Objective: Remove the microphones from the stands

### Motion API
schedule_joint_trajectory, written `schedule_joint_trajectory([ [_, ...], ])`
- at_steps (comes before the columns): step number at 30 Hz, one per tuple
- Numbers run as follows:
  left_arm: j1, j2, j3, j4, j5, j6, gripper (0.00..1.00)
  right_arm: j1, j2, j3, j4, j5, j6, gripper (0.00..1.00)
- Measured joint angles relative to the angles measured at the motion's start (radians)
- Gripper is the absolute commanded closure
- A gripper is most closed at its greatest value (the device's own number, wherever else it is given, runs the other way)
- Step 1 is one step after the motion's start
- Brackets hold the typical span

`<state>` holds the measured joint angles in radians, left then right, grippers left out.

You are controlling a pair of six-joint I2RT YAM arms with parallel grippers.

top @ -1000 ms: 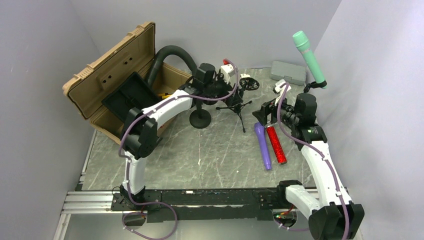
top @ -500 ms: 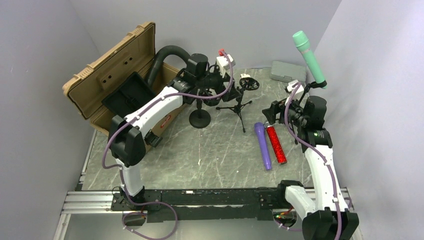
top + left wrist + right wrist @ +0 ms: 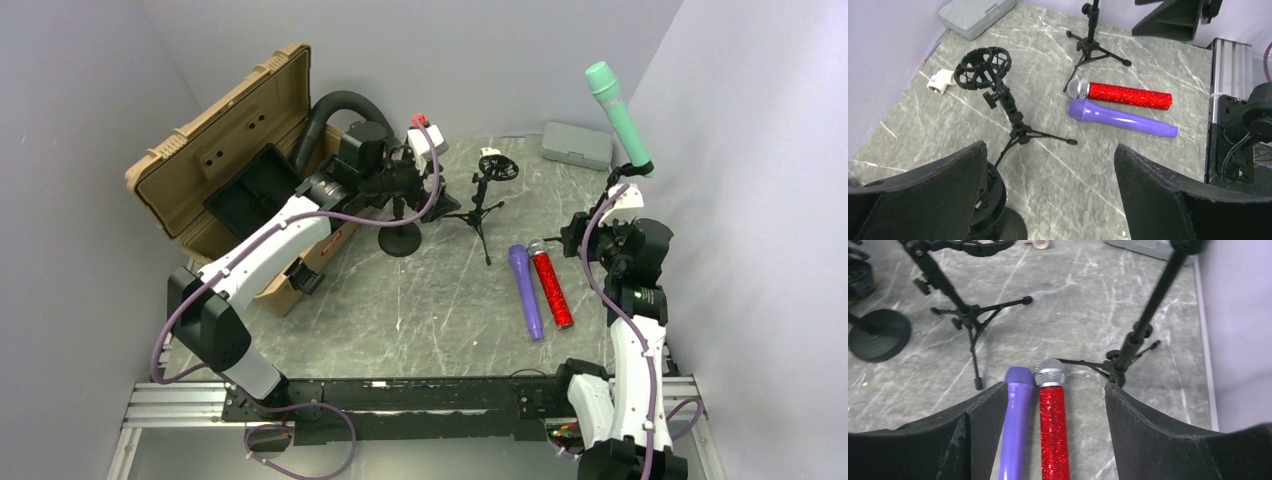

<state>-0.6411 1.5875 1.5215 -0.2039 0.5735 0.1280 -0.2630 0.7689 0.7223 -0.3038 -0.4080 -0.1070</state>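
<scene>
A teal microphone [image 3: 618, 113] stands tilted in the clip of a thin black tripod stand [image 3: 1149, 311] at the back right, close to the wall. My right gripper [image 3: 573, 238] hangs open just in front of that stand's feet. In the right wrist view the right gripper [image 3: 1055, 387] holds nothing, and a red glitter microphone [image 3: 1053, 425] and a purple one [image 3: 1014, 425] lie on the table below its fingers. My left gripper [image 3: 1050, 150] is wide open and empty, over the round-base stand [image 3: 401, 238] at the back centre.
An empty shock-mount tripod stand [image 3: 481, 198] stands mid-table. An open tan case [image 3: 230, 130] with a black hose [image 3: 345, 105] fills the back left. A grey box [image 3: 578, 143] lies at the back, a white fitting [image 3: 941, 80] beside the shock mount.
My left arm has drawn back to the left, away from the shock-mount stand. My right arm has swung right toward the teal microphone's stand, its jaws slightly narrower.
</scene>
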Motion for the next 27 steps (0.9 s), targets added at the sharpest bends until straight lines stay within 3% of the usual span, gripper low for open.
schedule_joint_trajectory([
  [9, 0.000, -0.051, -0.101, 0.006, -0.024, 0.010, 0.01, -0.069, 0.014, -0.061, 0.131, 0.104, 0.069, 0.32],
  [27, 0.000, -0.086, -0.158, 0.022, -0.039, 0.018, 0.01, -0.100, 0.179, -0.235, 0.687, 0.113, 0.198, 0.41],
])
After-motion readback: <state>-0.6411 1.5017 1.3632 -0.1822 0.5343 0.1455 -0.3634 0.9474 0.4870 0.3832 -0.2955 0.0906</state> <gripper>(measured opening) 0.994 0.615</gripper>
